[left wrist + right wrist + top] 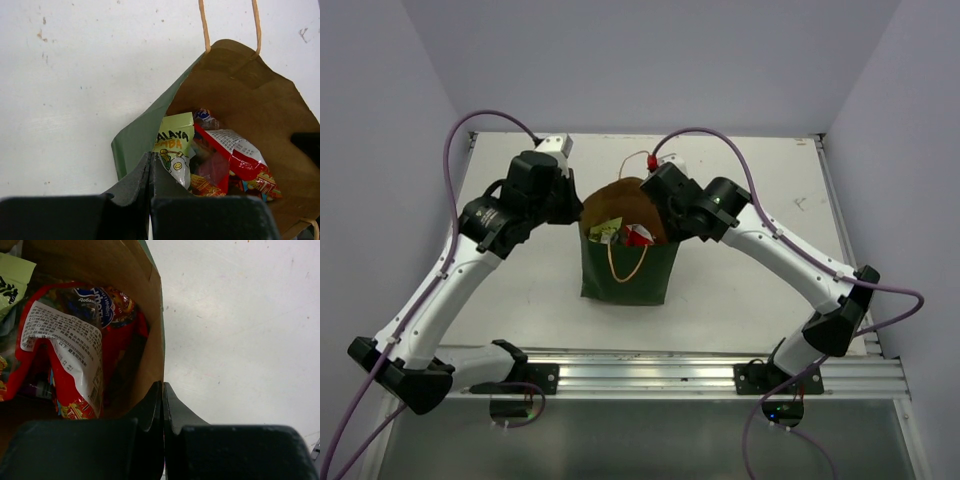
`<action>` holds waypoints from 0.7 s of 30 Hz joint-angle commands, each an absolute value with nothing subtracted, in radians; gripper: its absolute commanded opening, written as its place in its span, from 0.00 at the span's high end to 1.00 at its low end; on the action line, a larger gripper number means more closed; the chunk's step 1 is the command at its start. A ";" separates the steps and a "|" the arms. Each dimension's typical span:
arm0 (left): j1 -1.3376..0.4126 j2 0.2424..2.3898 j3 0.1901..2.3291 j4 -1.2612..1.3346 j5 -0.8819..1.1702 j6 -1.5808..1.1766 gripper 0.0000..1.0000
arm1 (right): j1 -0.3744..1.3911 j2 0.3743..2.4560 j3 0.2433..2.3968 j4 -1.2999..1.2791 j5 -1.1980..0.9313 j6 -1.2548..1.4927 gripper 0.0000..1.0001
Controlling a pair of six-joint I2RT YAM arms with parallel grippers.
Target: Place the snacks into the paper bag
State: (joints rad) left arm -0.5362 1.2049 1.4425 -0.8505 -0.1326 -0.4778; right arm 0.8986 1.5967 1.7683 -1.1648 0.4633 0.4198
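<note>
With red candy bag (75, 350) and yellow-green packet (175, 145) inside the paper bag (658, 285) and none visible outside, packing looks done; left gripper (151, 165) clamps its nine-o'clock rim, right gripper (163, 395) its three-o'clock.

Dark green paper bag (625, 282); red candy bag (236, 161)

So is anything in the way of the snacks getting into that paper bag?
Nothing visible. The red candy bag and yellow-green packet already lie inside the paper bag, whose mouth is held open by the left gripper and right gripper pinching its rim.
</note>
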 commanded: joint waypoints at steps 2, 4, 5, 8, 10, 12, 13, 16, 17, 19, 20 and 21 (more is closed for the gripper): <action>-0.541 1.164 1.428 -0.782 -0.107 -0.502 1.00 | 0.896 1.509 1.756 -1.166 0.502 0.474 1.00; -0.541 1.167 1.422 -0.790 -0.095 -0.497 1.00 | 0.899 1.509 1.746 -1.163 0.499 0.480 1.00; -0.541 1.167 1.414 -0.793 -0.091 -0.494 1.00 | 0.900 1.512 1.746 -1.163 0.499 0.483 1.00; -0.541 1.167 1.410 -0.796 -0.081 -0.485 1.00 | 0.907 1.517 1.746 -1.163 0.497 0.494 1.00; -0.541 1.169 1.407 -0.802 -0.077 -0.480 1.00 | 0.907 1.520 1.738 -1.164 0.492 0.495 1.00; -0.540 1.164 1.410 -0.802 -0.083 -0.476 0.99 | 0.911 1.520 1.735 -1.169 0.491 0.499 0.81; -0.541 1.164 1.416 -0.799 -0.090 -0.472 0.80 | 0.917 1.514 1.743 -1.164 0.495 0.489 0.69; -0.541 1.157 1.477 -0.758 -0.161 -0.440 0.51 | 0.928 1.500 1.799 -1.146 0.528 0.468 0.46; -0.541 1.161 1.544 -0.746 -0.187 -0.425 0.47 | 0.930 1.497 1.828 -1.146 0.549 0.456 0.45; -0.541 1.198 1.629 -0.727 -0.277 -0.364 0.42 | 0.930 1.502 1.924 -1.147 0.569 0.436 0.41; -0.541 1.242 1.719 -0.729 -0.302 -0.344 0.41 | 0.931 1.512 1.957 -1.152 0.577 0.416 0.41; -0.541 1.264 1.764 -0.735 -0.351 -0.306 0.38 | 0.931 1.517 1.989 -1.154 0.598 0.405 0.41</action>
State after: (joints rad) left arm -0.5415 1.2282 1.5921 -0.8310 -0.2043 -0.4088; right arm 0.9287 1.5616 1.8603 -1.1748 0.5133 0.4477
